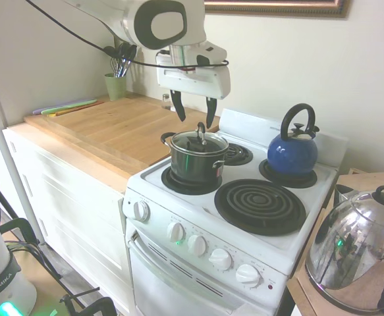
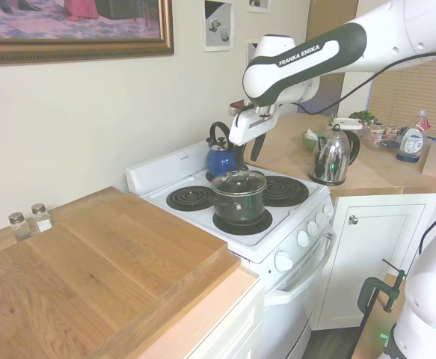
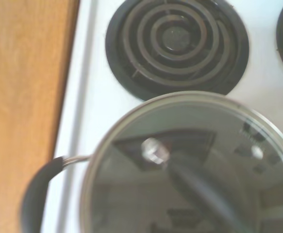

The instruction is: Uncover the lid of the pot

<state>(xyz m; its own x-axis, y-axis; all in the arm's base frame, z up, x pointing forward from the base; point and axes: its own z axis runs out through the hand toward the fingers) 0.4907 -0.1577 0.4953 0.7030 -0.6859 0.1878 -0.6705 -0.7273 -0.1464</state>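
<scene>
The lid [image 1: 199,141] is sitting flat on the pot [image 1: 194,163], its metal rim seated all round and its small dark loop knob [image 1: 201,131] standing up at the centre. The pot is resting on the stove's [image 1: 280,247] front burner nearest the wooden counter [image 1: 109,131], with the blue kettle [image 1: 292,150] on the burner diagonally behind it, well apart.

I am hanging my gripper [image 1: 192,113] just above the knob, fingers pointing down and spread apart, holding nothing. In the wrist view the lid [image 3: 190,165] is filling the lower part of the picture, with the knob running across its glass and the pot's side handle [image 3: 38,191] sticking out toward the counter.

To do this step well, I judge I am needing to line up so the knob's thin loop lies between my fingers, crossing it rather than running along it, since the loop is narrow and a grip along its length may slip. Then I am coming straight down, closing on the loop, not the glass, and lifting vertically so the rim clears the pot without dragging it off the burner. The glass looks heavy for such a small handle, so a tilt is the risk.
</scene>
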